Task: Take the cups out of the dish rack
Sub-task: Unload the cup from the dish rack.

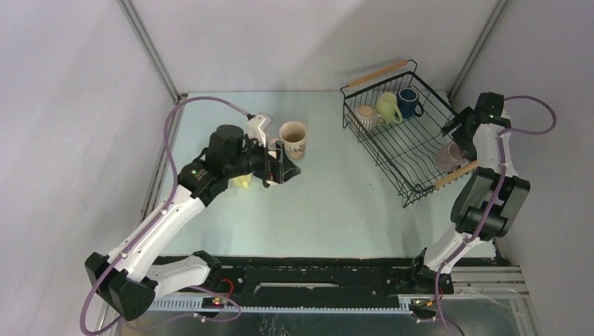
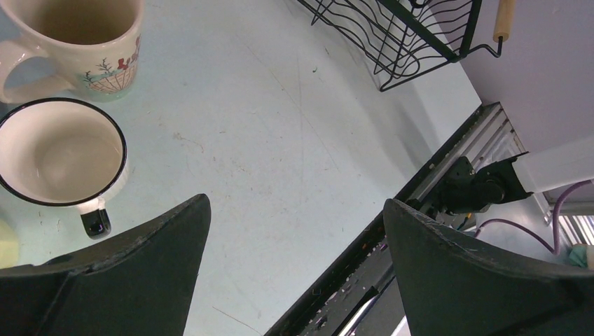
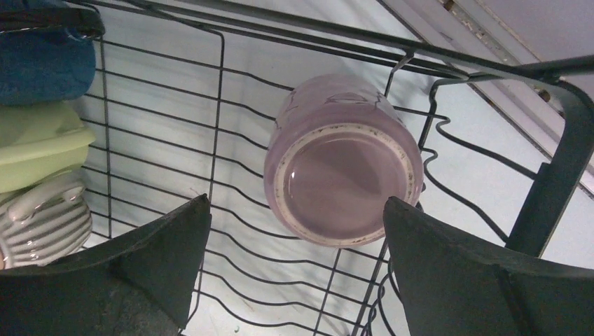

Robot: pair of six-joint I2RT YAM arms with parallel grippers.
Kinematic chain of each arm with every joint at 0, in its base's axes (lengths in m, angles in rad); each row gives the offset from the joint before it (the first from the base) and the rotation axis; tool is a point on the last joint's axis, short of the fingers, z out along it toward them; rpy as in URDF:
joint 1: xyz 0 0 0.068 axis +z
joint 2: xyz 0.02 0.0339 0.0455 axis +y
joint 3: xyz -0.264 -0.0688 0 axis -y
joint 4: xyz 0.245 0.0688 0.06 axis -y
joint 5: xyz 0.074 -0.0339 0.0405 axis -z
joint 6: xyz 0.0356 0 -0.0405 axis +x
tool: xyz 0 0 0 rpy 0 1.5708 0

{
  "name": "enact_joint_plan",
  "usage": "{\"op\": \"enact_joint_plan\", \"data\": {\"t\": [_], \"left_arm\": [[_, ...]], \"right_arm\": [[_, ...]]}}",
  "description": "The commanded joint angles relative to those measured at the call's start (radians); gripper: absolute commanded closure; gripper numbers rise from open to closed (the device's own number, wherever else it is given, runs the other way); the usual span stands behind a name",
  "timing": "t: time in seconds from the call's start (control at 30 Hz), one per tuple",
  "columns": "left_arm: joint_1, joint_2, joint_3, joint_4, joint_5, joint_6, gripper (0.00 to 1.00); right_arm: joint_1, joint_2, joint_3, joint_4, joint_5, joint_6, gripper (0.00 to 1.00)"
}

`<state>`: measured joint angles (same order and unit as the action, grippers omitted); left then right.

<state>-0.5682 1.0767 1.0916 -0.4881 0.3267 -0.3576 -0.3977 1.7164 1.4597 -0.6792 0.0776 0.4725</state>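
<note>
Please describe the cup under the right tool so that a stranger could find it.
Find the black wire dish rack with wooden handles at the table's far right. By its near handle, below the open right tool, a mauve-pink glazed cup sits alone. Its colour and visible base ring set it apart from the ribbed beige, yellow-green and dark blue cups in the far corner.

The dish rack (image 1: 410, 150) is thin black-coated wire, and its handles (image 1: 378, 73) are pale bare wood. The mauve cup (image 3: 343, 164) has a glossy glaze — its foot ring looks rough and speckled. The ribbed cup (image 3: 42, 220) shines too. The counter (image 2: 280, 140) is matt, scuffed and scratched.
</note>
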Motion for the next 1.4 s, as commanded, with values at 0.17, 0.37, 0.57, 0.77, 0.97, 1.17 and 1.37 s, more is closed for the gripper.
{"op": "enact_joint_plan", "data": {"t": [0.17,0.37,0.57,0.77,0.97,1.17,1.37], "left_arm": [[-0.009,-0.03,-0.033,0.031,0.025,0.008,0.0],[-0.009,-0.029,-0.036,0.035,0.03,0.006,0.0],[-0.01,-0.031,-0.035,0.036,0.03,0.006,0.0],[-0.01,-0.031,-0.038,0.037,0.031,0.007,0.0],[-0.01,-0.026,-0.037,0.038,0.034,0.005,0.0],[-0.01,-0.021,-0.038,0.039,0.038,0.005,0.0],[-0.01,-0.02,-0.038,0.04,0.038,0.004,0.0]], "right_arm": [[0.025,0.052,0.132,-0.1,0.189,-0.046,0.0],[0.036,0.102,0.183,-0.143,0.235,-0.054,0.0],[0.036,0.148,0.218,-0.164,0.215,-0.053,0.0],[0.039,0.193,0.229,-0.181,0.211,-0.043,0.0],[0.044,0.214,0.221,-0.177,0.168,-0.026,0.0],[0.079,0.205,0.234,-0.164,0.122,-0.02,0.0],[0.124,0.222,0.286,-0.187,0.111,-0.027,0.0]]}}
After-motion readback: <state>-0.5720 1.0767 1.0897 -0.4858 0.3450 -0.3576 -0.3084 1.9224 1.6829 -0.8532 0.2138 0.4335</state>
